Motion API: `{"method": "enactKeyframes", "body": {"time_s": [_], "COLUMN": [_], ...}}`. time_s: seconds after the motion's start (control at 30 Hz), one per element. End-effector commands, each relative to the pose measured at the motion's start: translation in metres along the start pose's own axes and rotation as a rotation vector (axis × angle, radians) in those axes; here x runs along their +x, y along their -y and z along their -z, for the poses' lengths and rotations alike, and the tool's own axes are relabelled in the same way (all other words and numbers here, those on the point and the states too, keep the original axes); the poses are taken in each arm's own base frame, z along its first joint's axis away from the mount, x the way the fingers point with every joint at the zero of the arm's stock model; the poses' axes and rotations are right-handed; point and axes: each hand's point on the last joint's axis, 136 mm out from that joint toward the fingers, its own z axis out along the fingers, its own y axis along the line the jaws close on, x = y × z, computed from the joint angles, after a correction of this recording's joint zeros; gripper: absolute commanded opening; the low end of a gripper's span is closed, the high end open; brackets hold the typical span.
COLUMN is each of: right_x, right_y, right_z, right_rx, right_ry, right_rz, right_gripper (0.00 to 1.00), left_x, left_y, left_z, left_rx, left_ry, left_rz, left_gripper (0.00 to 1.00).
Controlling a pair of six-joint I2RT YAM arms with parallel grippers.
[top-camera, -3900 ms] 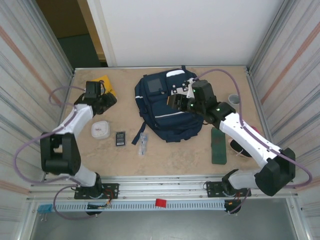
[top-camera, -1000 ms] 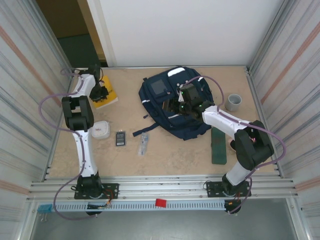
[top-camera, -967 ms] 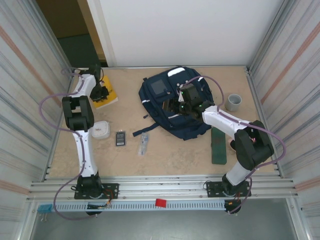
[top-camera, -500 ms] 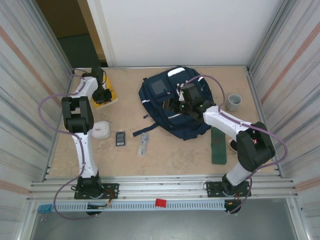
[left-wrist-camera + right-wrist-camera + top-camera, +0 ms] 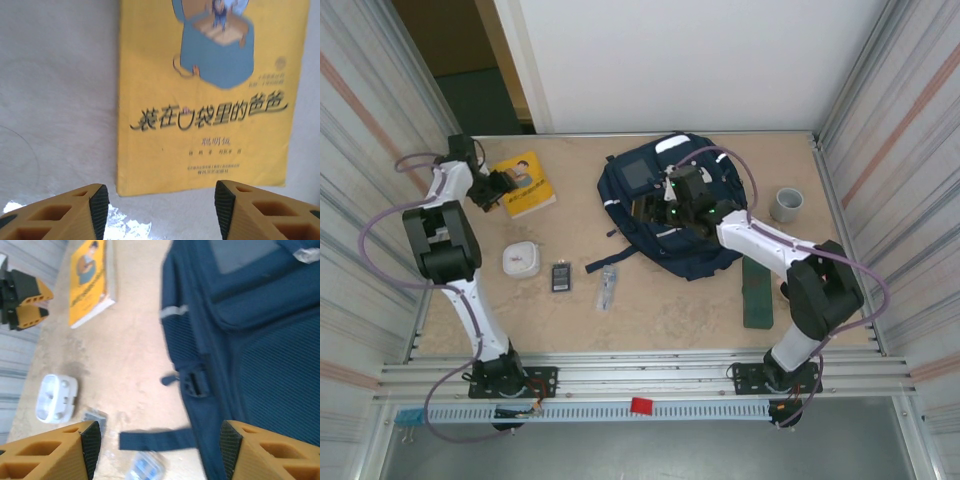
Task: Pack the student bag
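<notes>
The navy student bag (image 5: 692, 225) lies flat at the table's back middle, its grey window facing up. In the right wrist view the student bag (image 5: 260, 340) takes up the right side, with a loose strap (image 5: 155, 439) trailing left. My right gripper (image 5: 655, 205) hovers over the bag's left part; the right gripper (image 5: 157, 450) is open and holds nothing. My left gripper (image 5: 490, 189) stands just left of a yellow book (image 5: 525, 183). Seen from the left wrist, the left gripper (image 5: 160, 210) is open, short of the yellow book (image 5: 210, 100) and apart from it.
A white case (image 5: 521, 260), a black calculator (image 5: 561, 277) and a clear plastic item (image 5: 607, 290) lie left of the bag. A green pencil case (image 5: 757, 290) and a grey cup (image 5: 786, 204) sit to its right. Corrugated walls close both sides.
My left gripper has opened, let go of the yellow book and drawn back to the left, so the book's whole cover shows. The right gripper shifted slightly left over the bag.
</notes>
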Motion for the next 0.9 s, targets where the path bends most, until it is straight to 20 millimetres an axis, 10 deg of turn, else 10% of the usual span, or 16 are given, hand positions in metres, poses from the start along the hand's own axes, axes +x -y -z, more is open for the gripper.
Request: {"method": "enactKeyframes", "body": {"time_s": [0.0, 0.33, 0.87], "right_x": [-0.009, -0.016, -0.003], "right_y": [-0.031, -0.065, -0.058], "right_z": [-0.016, -0.072, -0.09], "right_rx": [-0.073, -0.163, -0.164], "right_ry": [0.011, -0.009, -0.052], "right_rz": [0.091, 0.141, 0.148], "right_gripper": [0.66, 0.67, 0.68], "left_x": [-0.005, -0.011, 0.0], "left_y": [0.015, -0.009, 0.001], "left_z": [-0.002, -0.035, -0.074], "left_rx": [0.076, -0.033, -0.027], "left_ry": [-0.005, -0.068, -0.207], "left_rz": [0.042, 0.035, -0.153], "left_gripper": [0.6, 0.58, 0.57]}}
